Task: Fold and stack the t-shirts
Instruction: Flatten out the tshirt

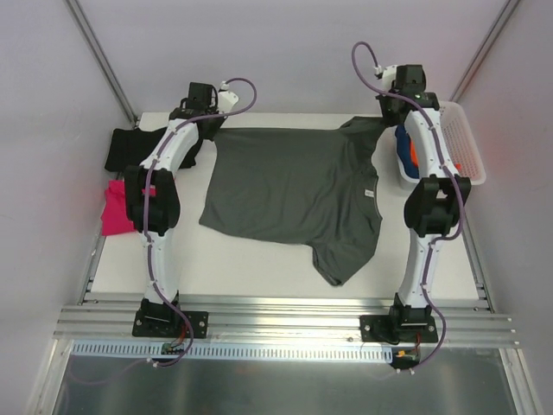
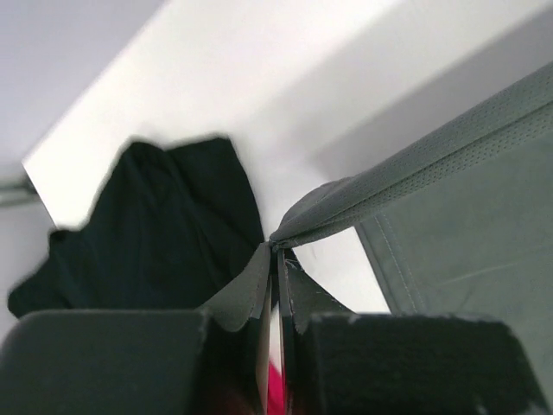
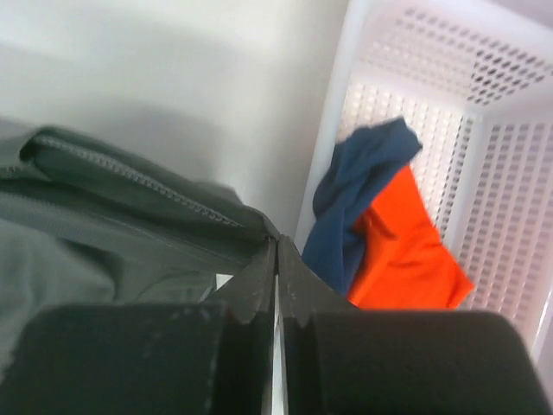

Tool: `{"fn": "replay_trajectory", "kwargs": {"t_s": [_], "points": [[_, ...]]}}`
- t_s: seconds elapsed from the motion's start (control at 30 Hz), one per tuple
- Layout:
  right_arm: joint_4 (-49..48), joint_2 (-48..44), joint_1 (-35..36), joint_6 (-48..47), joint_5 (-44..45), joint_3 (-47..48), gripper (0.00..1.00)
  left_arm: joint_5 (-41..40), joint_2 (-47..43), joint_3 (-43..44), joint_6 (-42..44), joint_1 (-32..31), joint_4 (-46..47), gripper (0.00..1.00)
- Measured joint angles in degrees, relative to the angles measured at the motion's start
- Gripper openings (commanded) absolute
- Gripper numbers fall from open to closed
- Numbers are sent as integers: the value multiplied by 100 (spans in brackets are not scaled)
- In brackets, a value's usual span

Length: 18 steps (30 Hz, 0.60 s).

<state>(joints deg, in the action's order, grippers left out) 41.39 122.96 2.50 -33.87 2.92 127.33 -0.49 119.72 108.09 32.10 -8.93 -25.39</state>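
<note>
Nearest lens, left gripper [image 2: 276, 249] and right gripper [image 3: 276, 245] each clamped on far edge of grey shirt [image 1: 294, 181], spread mid-frame; cloth judged light, limp, sagging between holds; hemmed corners grip best.

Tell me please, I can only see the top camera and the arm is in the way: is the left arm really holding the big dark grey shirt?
Observer: Yes. The left wrist view shows the left end effector shut on a stitched hem of the dark grey cloth t-shirt.
Operator: And the other arm?
Observer: The right end effector is also shut, pinching a stitched edge of the same shirt.
Operator: What's in the basket?
Observer: Inside the white plastic lattice basket, a blue cloth t-shirt and an orange cloth t-shirt lie crumpled, touching each other.
</note>
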Motion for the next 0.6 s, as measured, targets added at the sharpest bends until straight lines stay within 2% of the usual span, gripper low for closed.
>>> {"fn": "replay_trajectory", "kwargs": {"t_s": [0.07, 0.2, 0.6], "points": [[-116, 258, 83, -173, 138, 181, 1, -4, 527, 621, 111, 4, 15, 0], [-380, 531, 234, -417, 337, 199, 1, -7, 1147, 1290, 306, 2, 109, 0], [-697, 916, 511, -409, 590, 184, 1, -111, 1648, 1604, 337, 15, 109, 0]]}}
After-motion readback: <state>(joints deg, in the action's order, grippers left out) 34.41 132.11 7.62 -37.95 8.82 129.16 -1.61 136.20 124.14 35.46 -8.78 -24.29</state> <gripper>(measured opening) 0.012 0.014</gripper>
